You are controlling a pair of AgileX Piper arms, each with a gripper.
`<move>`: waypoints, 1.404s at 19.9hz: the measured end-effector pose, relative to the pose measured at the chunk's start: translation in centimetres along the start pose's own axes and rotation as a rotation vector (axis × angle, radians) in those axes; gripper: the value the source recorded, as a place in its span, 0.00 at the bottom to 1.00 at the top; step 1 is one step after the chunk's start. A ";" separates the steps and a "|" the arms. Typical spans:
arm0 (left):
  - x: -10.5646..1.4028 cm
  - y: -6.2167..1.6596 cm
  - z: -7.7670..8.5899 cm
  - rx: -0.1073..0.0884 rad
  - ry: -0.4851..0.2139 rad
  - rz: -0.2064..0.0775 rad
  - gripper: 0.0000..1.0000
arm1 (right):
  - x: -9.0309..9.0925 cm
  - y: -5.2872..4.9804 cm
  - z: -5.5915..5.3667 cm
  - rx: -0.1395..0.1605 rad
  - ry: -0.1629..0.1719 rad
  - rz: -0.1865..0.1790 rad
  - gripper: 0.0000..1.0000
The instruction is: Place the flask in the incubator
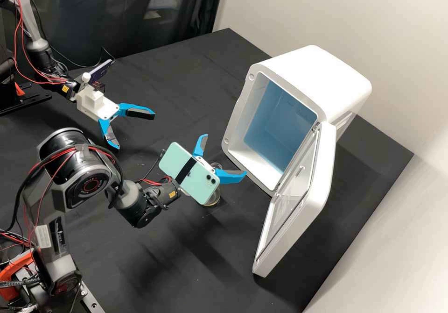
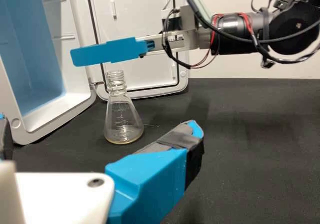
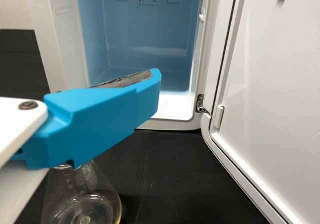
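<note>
Left tool point(image 1: 127, 125) hangs spread and empty over the counter point(image 1: 186, 60), well apart from the flask. It is a hazard only if it swings across the other arm's path. Right tool point(image 1: 217, 161) is also spread and holds nothing. It is poised just above the flask point(image 2: 121, 115), which stands upright on the counter in front of the incubator point(image 1: 326, 81), and one blue finger point(image 2: 107, 51) lies over its mouth. The likeliest failure, as I judge it, is a bad descent: a finger coming down on the rim instead of past it would knock the light glass over, and it could roll. A pinch on the sloped body rather than the neck would probably squeeze the smooth glass out of the grip. Something yellowish sits at the flask's bottom; whether it is liquid I cannot tell, but a tilted carry might spill it. Farther right, the cavity point(image 3: 145, 38) stands open with the door point(image 1: 298, 187) swung out beside it. A low or wide approach could clip the cavity's front edge or the door and jar the flask loose.
</note>
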State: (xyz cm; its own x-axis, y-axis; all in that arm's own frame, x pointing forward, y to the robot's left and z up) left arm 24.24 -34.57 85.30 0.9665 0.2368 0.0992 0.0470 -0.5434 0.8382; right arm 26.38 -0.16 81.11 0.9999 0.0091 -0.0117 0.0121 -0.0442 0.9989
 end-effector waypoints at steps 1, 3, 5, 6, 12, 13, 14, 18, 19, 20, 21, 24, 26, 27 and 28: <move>0.0 0.00 0.0 0.000 0.000 0.000 1.00 | -0.1 0.0 0.0 0.001 0.002 0.001 1.00; 0.0 0.00 0.0 0.000 0.000 0.000 1.00 | -0.3 -0.3 0.2 0.001 0.002 -0.007 1.00; 0.0 0.00 0.0 0.000 0.000 0.000 1.00 | -0.6 -0.9 0.7 0.005 -0.020 -0.029 1.00; 0.0 0.00 0.0 0.000 0.000 0.000 1.00 | -0.6 -1.0 0.9 0.006 -0.029 -0.037 1.00; 0.0 0.00 0.0 0.000 0.000 0.000 1.00 | -1.0 -2.9 1.3 -0.032 -0.043 -0.112 1.00; 0.0 0.00 0.0 0.000 0.000 0.000 1.00 | -0.9 -3.3 1.4 -0.037 -0.048 -0.128 1.00; 0.0 0.00 0.0 0.000 0.000 0.000 1.00 | -0.9 -3.6 1.6 -0.038 -0.054 -0.141 1.00; 0.0 0.00 0.0 0.000 0.000 0.000 1.00 | -0.7 -5.0 2.5 -0.051 -0.099 -0.183 1.00; 0.0 0.00 0.0 0.000 0.000 0.000 1.00 | -0.6 -5.3 2.7 -0.055 -0.109 -0.190 1.00; 0.0 0.00 0.0 0.000 0.000 0.000 1.00 | -0.5 -5.5 3.0 -0.061 -0.121 -0.195 1.00; 0.0 0.00 0.0 0.000 0.000 0.000 1.00 | -0.2 -5.7 3.1 -0.063 -0.128 -0.196 1.00; -0.1 -0.08 0.0 -0.001 0.001 -0.003 1.00 | 0.5 -6.2 3.5 -0.066 -0.145 -0.196 1.00; -0.2 -0.19 0.0 -0.002 0.001 -0.008 1.00 | 0.8 -6.4 3.9 -0.068 -0.158 -0.193 1.00; -0.2 -0.21 0.0 -0.002 0.002 -0.010 1.00 | 1.1 -6.4 4.0 -0.071 -0.163 -0.189 1.00; -0.2 -0.21 0.0 -0.002 0.002 -0.010 1.00 | 1.2 -6.5 4.2 -0.076 -0.164 -0.190 1.00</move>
State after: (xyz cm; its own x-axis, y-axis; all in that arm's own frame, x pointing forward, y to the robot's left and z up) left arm 24.02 -34.52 85.09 0.9656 0.2433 0.0921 0.0558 -0.5392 0.8403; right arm 27.57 -4.01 74.42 0.9678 -0.1526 -0.2004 0.2055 0.0183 0.9785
